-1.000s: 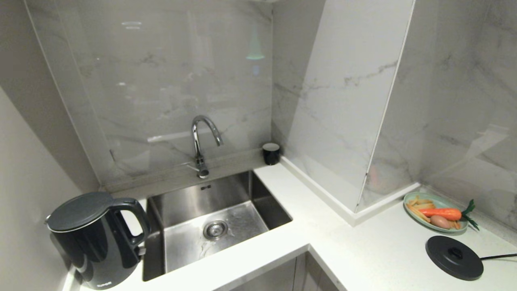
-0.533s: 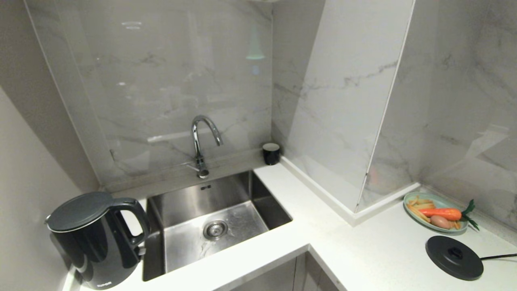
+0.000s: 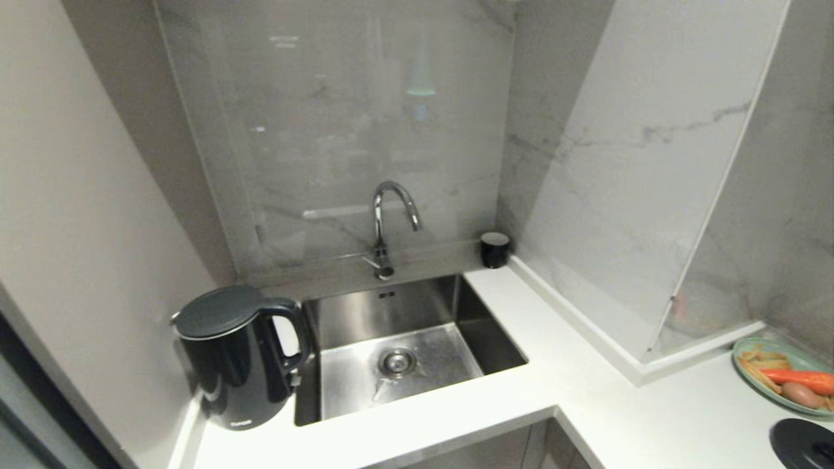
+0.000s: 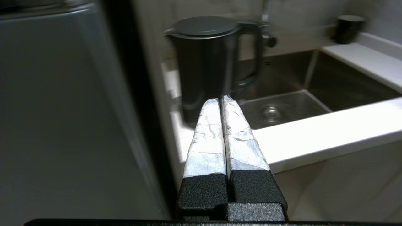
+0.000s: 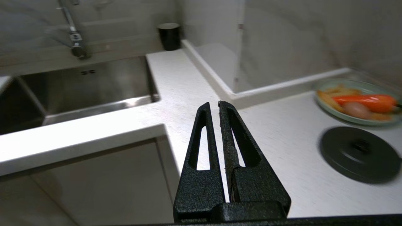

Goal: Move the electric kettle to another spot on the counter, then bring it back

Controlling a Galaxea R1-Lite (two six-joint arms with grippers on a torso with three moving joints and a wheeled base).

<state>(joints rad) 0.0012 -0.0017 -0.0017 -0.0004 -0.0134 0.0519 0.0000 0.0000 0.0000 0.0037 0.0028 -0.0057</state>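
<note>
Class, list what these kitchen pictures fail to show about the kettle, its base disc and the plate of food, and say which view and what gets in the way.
- electric kettle: head view, lettering near its foot too small to read; left wrist view, its foot hidden behind the left gripper.
- base disc: head view, cut off by the frame's corner; right wrist view, blurred.
- plate of food: head view, cut by the right edge; right wrist view, blurred.

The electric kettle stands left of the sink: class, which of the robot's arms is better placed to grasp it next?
Probably the left. The left gripper, shut, faces the electric kettle; the right gripper, shut, faces the counter beyond the sink.
</note>
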